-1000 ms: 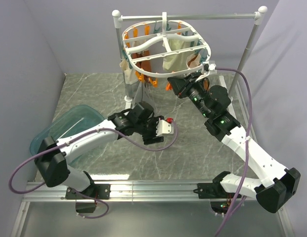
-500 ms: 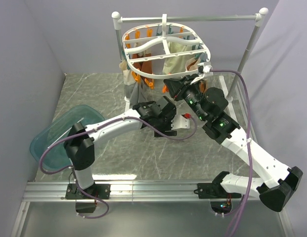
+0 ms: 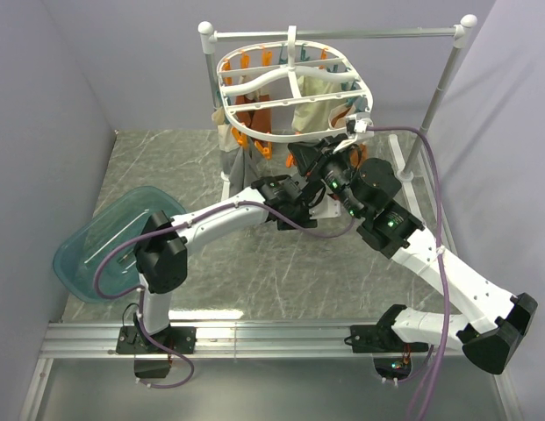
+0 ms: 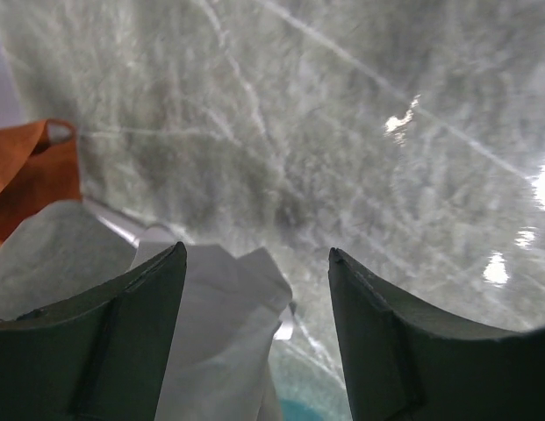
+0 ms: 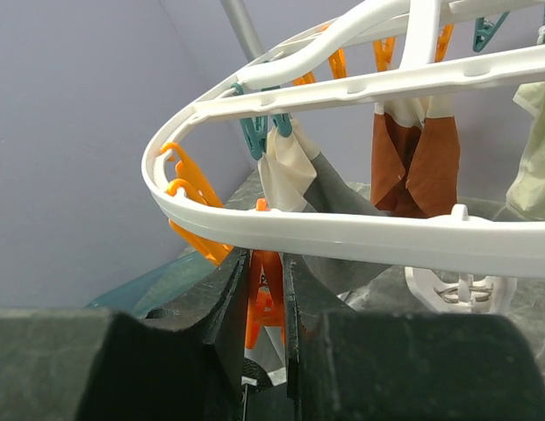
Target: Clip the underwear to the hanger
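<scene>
The left hand (image 4: pixel 254 263) holds its fingers apart above the marbled tabletop (image 4: pixel 360 132). A fold of pale cloth shows at the lower left of its wrist view and a brown-orange garment (image 4: pixel 31 171) at the left edge. Farther on, the right hand (image 5: pixel 265 276) is clamped on an orange peg (image 5: pixel 265 311) dangling under the near rim of the hanger (image 5: pixel 360 235). Behind that rim, at frame centre, the underwear (image 5: pixel 338 206) hangs beside a cream cloth (image 5: pixel 285 167) below a teal peg (image 5: pixel 254 132). Farthest back, the rail stand (image 3: pixel 342 32) carries the hanger.
</scene>
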Available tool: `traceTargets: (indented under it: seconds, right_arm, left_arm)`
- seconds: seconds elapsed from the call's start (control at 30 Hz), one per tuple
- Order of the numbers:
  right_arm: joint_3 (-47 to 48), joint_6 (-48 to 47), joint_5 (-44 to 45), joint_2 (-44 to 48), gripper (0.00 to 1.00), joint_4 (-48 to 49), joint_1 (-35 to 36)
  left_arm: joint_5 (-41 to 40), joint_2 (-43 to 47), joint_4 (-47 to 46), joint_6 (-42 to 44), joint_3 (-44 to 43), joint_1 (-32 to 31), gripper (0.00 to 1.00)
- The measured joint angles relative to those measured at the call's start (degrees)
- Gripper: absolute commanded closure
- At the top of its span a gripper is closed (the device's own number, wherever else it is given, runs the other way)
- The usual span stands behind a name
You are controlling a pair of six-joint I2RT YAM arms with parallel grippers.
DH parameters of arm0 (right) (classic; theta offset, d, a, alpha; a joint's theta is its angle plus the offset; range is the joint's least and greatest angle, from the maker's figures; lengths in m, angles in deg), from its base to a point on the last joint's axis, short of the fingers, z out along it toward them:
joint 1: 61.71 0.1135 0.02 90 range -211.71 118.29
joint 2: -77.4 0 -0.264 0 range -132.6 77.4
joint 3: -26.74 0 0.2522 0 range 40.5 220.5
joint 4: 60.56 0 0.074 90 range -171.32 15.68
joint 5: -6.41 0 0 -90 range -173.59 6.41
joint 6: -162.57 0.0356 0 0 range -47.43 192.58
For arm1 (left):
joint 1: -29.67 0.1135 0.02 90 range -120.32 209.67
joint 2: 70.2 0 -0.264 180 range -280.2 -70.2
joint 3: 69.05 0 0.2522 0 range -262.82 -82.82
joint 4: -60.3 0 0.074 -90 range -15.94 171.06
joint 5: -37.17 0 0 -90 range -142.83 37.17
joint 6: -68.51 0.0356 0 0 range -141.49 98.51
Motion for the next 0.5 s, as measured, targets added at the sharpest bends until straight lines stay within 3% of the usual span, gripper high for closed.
traceTargets:
  seconds: [0.5]
  right_arm:
    - [0.0, -0.72, 0.98, -0.02, 1.0, 0.09, 0.74]
  left_arm:
    - [-10.12, -0.94, -5.77, 3.54, 3.41, 0.42, 0.25]
